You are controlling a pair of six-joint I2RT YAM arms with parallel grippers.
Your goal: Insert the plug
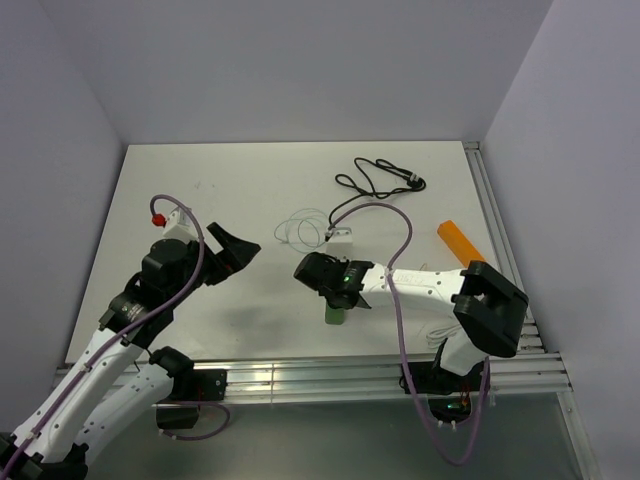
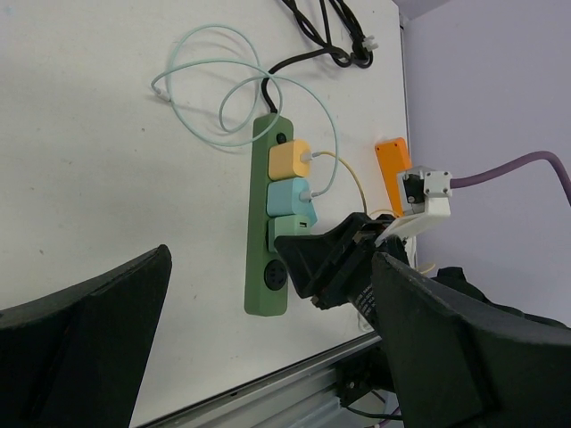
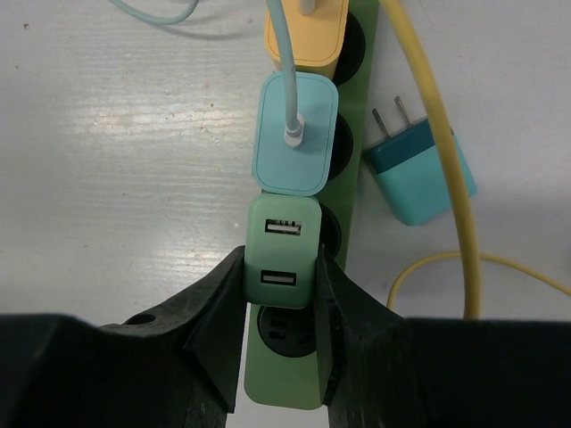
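Green plug [image 3: 284, 250], a pale block with two USB ports facing up, sits over the third socket of the green power strip [image 3: 355, 156], and its top edge touches the aqua charger [image 3: 294, 134] in the socket above. My right end effector [image 3: 281, 276] is closed to a narrow gap on it, one finger pressed against each long side of the block. I cannot tell whether its prongs are fully in. Between my fingers, just below the plug, an uncovered socket [image 3: 281, 323] shows. A yellow charger [image 3: 308, 31] fills the socket past the aqua one. Just right of the strip a teal plug [image 3: 419, 174] lies loose on the desk [image 1: 200, 190], prongs pointing away from me, beside a yellow cable [image 3: 446, 134].

My left end effector [image 1: 235, 243] hangs spread wide above the desk to the left, well apart from the strip and holding nothing. An orange block [image 1: 460, 240] lies near the desk's right edge, and a black cord [image 1: 380, 180] coils farther back.
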